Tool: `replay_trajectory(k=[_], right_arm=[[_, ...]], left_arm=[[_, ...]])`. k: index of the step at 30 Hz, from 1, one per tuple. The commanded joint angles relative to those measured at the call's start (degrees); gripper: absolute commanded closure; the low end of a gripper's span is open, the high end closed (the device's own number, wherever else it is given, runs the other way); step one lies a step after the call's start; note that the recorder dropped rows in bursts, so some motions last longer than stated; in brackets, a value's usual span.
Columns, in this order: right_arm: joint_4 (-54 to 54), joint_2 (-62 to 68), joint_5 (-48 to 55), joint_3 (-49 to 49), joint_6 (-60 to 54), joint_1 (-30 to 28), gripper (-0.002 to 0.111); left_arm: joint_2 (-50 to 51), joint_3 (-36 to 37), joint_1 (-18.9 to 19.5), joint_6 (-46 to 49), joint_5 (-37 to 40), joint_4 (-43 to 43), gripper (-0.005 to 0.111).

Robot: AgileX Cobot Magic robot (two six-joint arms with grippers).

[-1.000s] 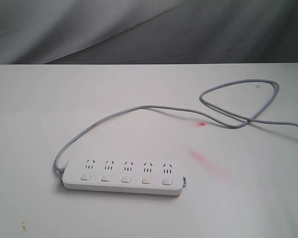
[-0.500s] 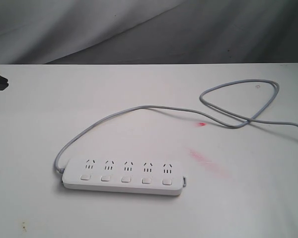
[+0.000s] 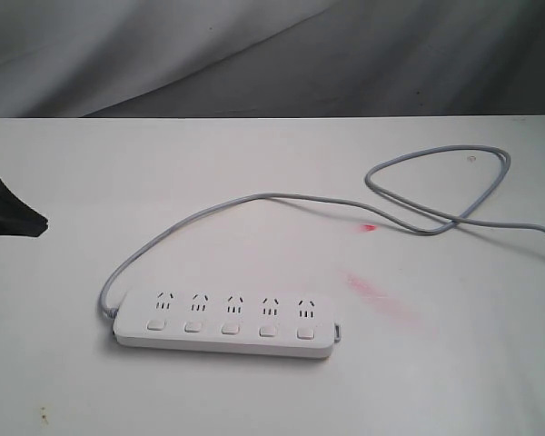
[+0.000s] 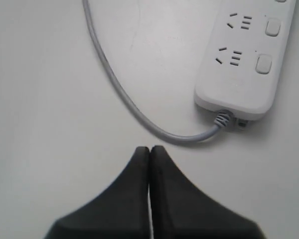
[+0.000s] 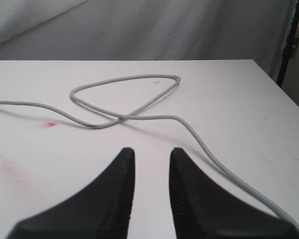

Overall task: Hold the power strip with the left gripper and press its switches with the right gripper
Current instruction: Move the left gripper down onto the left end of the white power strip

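White power strip (image 3: 211, 317) bears five switches (image 3: 230, 327), five socket groups (image 3: 233, 302).

Left hand (image 4: 149, 148) pinched fully closed and empty; right hand (image 5: 152, 152) parted a little, gripping nothing.

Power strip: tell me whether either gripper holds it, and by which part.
Nothing is held. The left gripper is shut and empty, short of the power strip; the right gripper is open, near the cord.
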Motion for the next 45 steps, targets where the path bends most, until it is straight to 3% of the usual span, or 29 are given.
replay_trajectory(k=[1,4,7,13,15,23,34,45], right_arm=[[-0.47,-0.27,-0.22,0.18,-0.61,-0.07,0.085],[-0.47,-0.27,-0.22,0.18,-0.61,-0.07,0.085],[-0.47,-0.27,-0.22,0.18,-0.61,-0.07,0.085],[-0.47,-0.27,-0.22,0.18,-0.61,-0.07,0.085],[-0.47,-0.27,-0.22,0.18,-0.61,-0.07,0.085],[-0.47,-0.27,-0.22,0.18,-0.61,-0.07,0.085],[-0.47,-0.27,-0.22,0.18,-0.61,-0.07,0.085],[-0.47,-0.27,-0.22,0.18,-0.61,-0.07,0.085]], left_arm=[[3.02,-0.25,-0.28,0.30,-0.44,0.26,0.106],[4.54,-0.25,-0.86,0.30,0.37,3.52,0.102],[5.67,-0.25,-1.35,0.30,2.20,5.72,0.085],[5.95,-0.25,-1.35,0.30,3.25,5.11,0.014],[6.32,-0.67,-1.64,0.30,3.40,5.02,0.004],[10.39,-5.26,-8.09,0.30,6.24,12.56,0.004],[12.68,-6.96,-17.48,0.30,5.44,12.36,0.004],[15.60,-6.96,-18.46,0.30,4.52,8.16,0.004]])
